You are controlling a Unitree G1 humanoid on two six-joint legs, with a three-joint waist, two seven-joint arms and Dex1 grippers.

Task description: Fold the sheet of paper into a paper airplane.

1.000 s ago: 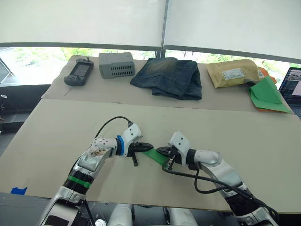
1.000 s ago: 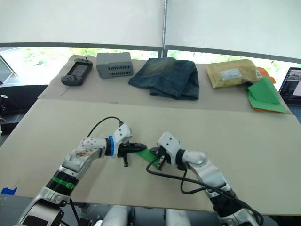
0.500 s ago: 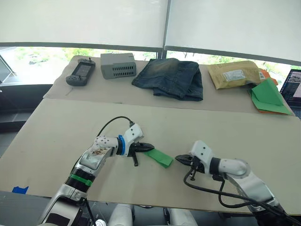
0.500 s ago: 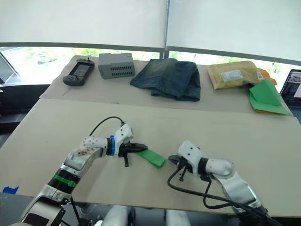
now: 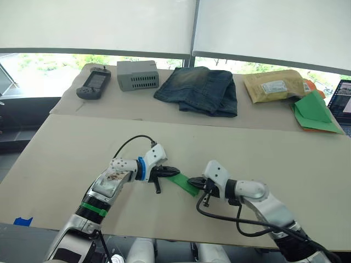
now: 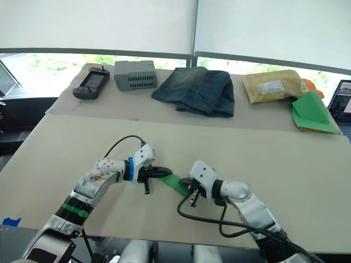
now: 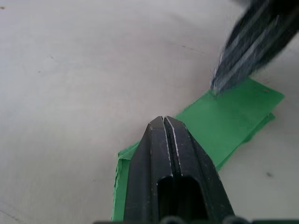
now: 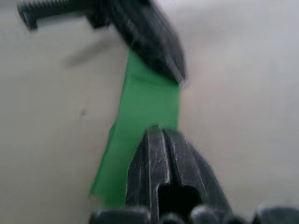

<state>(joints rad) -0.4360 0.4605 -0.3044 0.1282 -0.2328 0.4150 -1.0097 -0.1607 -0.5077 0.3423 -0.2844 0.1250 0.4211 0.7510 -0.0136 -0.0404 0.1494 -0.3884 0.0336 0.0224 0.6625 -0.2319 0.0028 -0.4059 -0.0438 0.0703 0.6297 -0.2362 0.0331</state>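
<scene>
The sheet of paper (image 5: pixel 184 184) is bright green and folded into a narrow flat strip lying on the near table. My left gripper (image 5: pixel 174 171) is shut, its tip resting on the strip's left end (image 7: pixel 224 123). From the other side my right gripper (image 5: pixel 193 181) is also shut, with its tip on the strip's right end (image 8: pixel 145 105). Both closed fingertips lie on top of the paper, and no paper shows between either pair of fingers. The middle of the strip stays visible between the two tips.
On the far table sit a handheld controller (image 5: pixel 92 85), a grey box (image 5: pixel 137 75), folded jeans (image 5: pixel 197 90), a tan padded envelope (image 5: pixel 272 86) and a green paper stack with orange edges (image 5: pixel 313 112). A laptop (image 5: pixel 343 101) is at the right edge. A black cable (image 5: pixel 230 215) loops under my right arm.
The right gripper pulled away to the right off the paper, then came back onto the strip's right end. The left gripper and the paper stayed in place.
</scene>
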